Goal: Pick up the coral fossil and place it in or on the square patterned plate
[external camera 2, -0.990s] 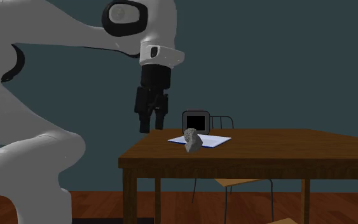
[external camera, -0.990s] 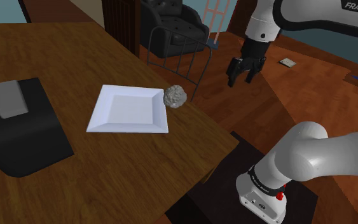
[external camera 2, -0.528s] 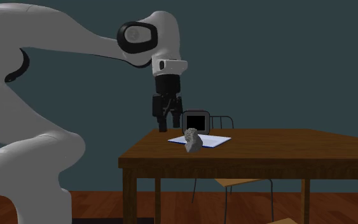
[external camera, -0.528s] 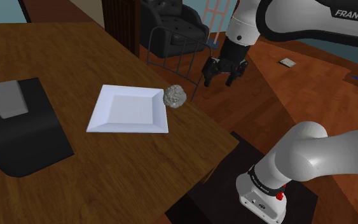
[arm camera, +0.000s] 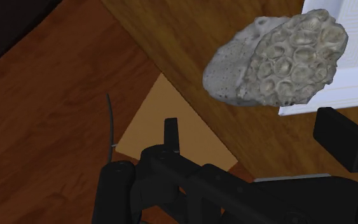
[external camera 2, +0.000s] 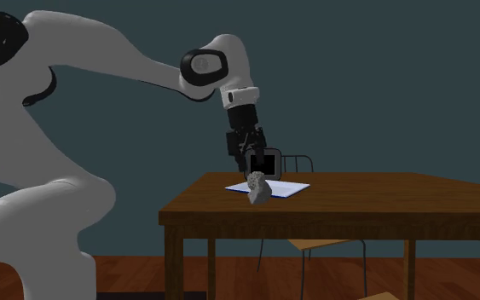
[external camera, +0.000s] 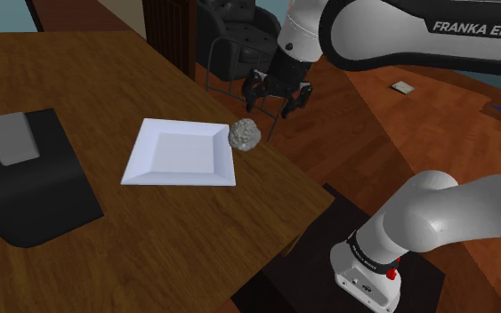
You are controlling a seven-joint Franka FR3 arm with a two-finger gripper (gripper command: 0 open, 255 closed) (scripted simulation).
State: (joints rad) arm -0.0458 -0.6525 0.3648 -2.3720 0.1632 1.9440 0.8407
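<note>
Coral fossil [external camera: 245, 134] [arm camera: 276, 60], one grey-white honeycombed lump, lies on the brown wooden table [external camera: 150, 236] at a corner of the one square white plate [external camera: 179, 153].
Its long axis runs from the table's edge toward the plate, broad celled end plateward; the black gripper [external camera: 275, 104] hovers near it, fingers apart.

1 fossil [external camera: 245, 134], 1 plate [external camera: 181, 153], 1 counter [external camera: 106, 240]. 1 black monitor-like box with 1 grey panel [external camera: 12, 139]. 1 armchair [external camera: 239, 40], 2 wire chairs [external camera: 244, 84]. 1 arm [external camera: 399, 27], 2 fingers [arm camera: 343, 143]. 1 small pale tile [external camera: 404, 87] on the floor [external camera: 435, 133].
</note>
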